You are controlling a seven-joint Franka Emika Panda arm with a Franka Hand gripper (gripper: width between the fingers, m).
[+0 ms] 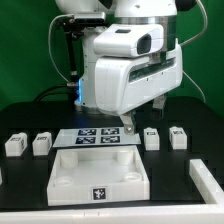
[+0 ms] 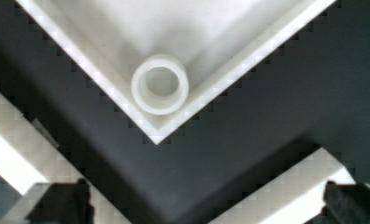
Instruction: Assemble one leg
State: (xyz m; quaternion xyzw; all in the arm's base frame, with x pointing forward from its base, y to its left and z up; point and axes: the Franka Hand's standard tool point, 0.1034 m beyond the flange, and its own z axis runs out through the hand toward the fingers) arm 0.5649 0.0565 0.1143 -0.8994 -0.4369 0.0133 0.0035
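Note:
The white square panel (image 1: 98, 175) lies on the black table at the front, with a marker tag on its near wall. Small white legs stand in a row: two at the exterior view's left (image 1: 15, 144) (image 1: 42, 143) and two at its right (image 1: 151, 138) (image 1: 178, 137). My gripper (image 1: 141, 120) hangs above the table near the panel's front right corner. In the wrist view my gripper (image 2: 196, 206) is open and empty, with dark fingertips (image 2: 57, 205) set wide apart. One corner of the panel (image 2: 93, 40) with a round socket (image 2: 161, 85) lies below it.
The marker board (image 1: 98, 137) lies flat behind the panel, partly under the arm. Another white part (image 1: 206, 180) sits at the front of the exterior view's right, cut off by the edge. The arm's bulky white body hides the middle back of the table.

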